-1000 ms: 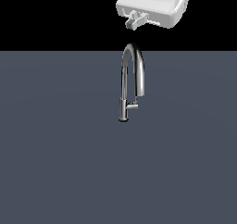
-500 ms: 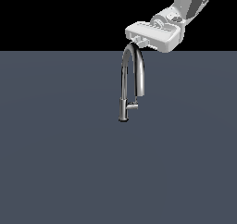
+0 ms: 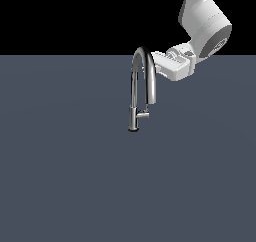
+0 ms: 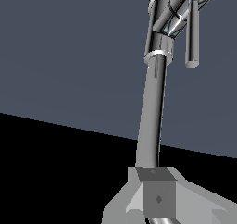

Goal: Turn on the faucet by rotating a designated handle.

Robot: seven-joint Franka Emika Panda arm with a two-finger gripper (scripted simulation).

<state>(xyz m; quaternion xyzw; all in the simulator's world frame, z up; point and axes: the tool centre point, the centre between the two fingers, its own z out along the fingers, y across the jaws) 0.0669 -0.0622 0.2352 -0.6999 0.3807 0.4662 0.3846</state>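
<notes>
The chrome faucet [image 3: 134, 88] stands upright in the middle of the dark grey surface, and its gooseneck spout [image 3: 145, 53] arches over toward the exterior view's right. The stubby handle [image 3: 143, 115] sticks out from the base column toward that same side. My gripper [image 3: 156, 61] hangs level with the top of the arch, right against the spout's right side and well above the handle. In the wrist view the spout tube [image 4: 152, 116] runs from my gripper [image 4: 157, 193] to the base column [image 4: 159, 38] and the handle [image 4: 192, 38]. The fingers look shut with nothing held.
The flat grey surface [image 3: 65, 176] spreads out on every side of the faucet. My white arm [image 3: 205, 21] comes down from the upper right of the exterior view. Nothing else stands on the surface.
My gripper has come down from the top of the exterior view to the level of the spout's arch. The faucet and its handle have not moved.
</notes>
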